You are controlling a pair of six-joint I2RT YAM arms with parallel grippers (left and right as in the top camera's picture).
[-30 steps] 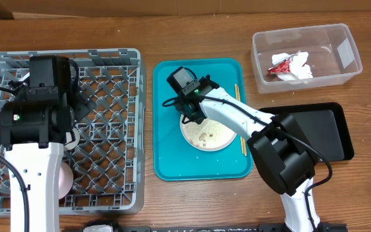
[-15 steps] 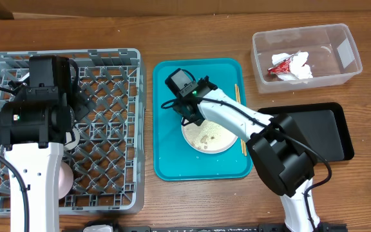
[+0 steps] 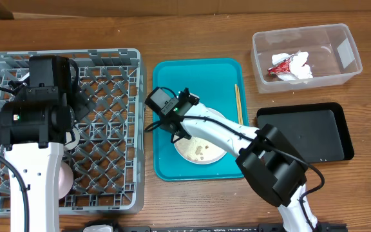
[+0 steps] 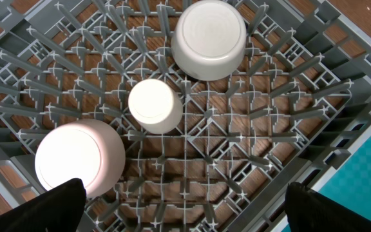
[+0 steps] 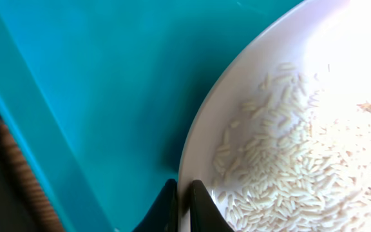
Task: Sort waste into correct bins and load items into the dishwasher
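**Overhead.** We are noting the grey dish rack (image 3: pixel 108 161) along the left edge of the bench, the teal tray (image 3: pixel 198 63) in the middle, the clear tub (image 3: pixel 263 71) at the far right corner and the black tray (image 3: pixel 304 132) by the right edge. The napkin (image 3: pixel 299 67) and red wrapper (image 3: pixel 279 66) are lying in the tub. The chopsticks (image 3: pixel 238 103) are resting on the teal tray's right side. The right gripper (image 3: pixel 176 127) is reaching across to the left rim of the plate (image 3: pixel 201 145), which is sitting over the tray's middle. We cannot tell whether it is lifted. The left arm (image 3: pixel 40 109) is hanging over the rack.

**Left wrist.** The left gripper (image 4: pixel 185 190) is spread wide and holding nothing. Below it a bowl (image 4: pixel 209 38), a small cup (image 4: pixel 153 105) and another round white dish (image 4: pixel 79 158) are sitting upside down among the pegs.

**Right wrist.** The right gripper's fingers (image 5: pixel 201 206) are pinching the plate's thin rim, one above and one below. Rice grains (image 5: pixel 269 174) are lying loose across the plate, many close to the pinched edge.

**Handling.** We are judging this as the start of carrying the plate to a bin to shed the rice before racking. The bite is shallow and on one edge only, so the far side will want to droop. We are advising a slow, level lift over the tray, and tilting only once the plate is above the bin, pouring away from the fingers.
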